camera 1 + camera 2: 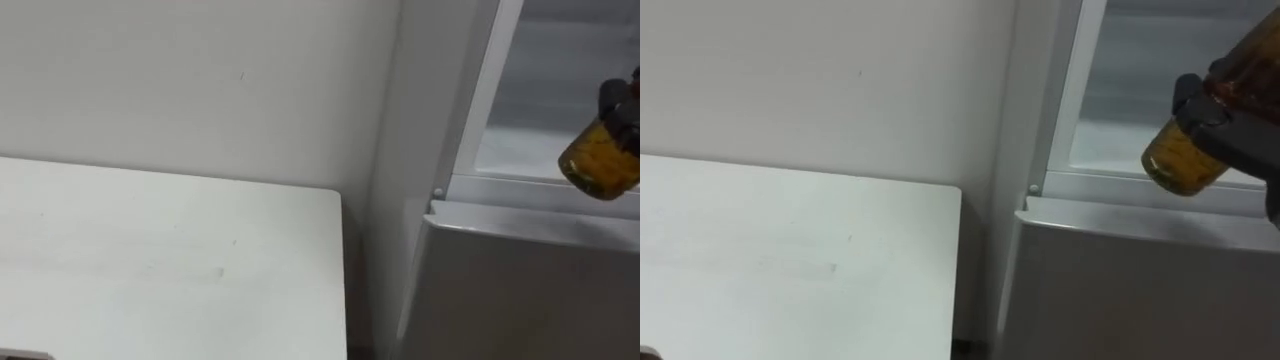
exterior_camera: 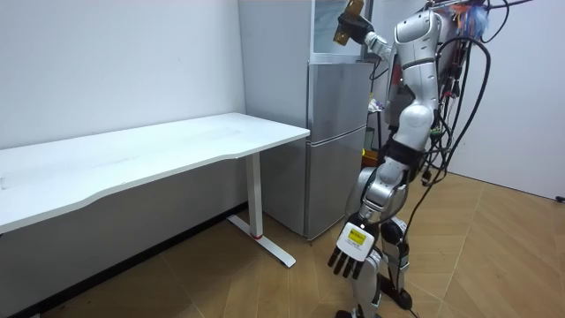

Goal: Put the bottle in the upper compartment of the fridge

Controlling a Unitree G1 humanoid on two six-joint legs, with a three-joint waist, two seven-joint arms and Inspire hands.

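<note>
The robot stands at the fridge (image 2: 335, 141), next to the white table (image 1: 790, 270). Its raised right hand (image 1: 1240, 140) has its fingers curled round the amber bottle (image 1: 1180, 155), which is tilted at the mouth of the open upper compartment (image 1: 1110, 135), just above the shut lower door (image 1: 1140, 290). The left hand (image 2: 351, 252) hangs low at its side, fingers relaxed
</note>
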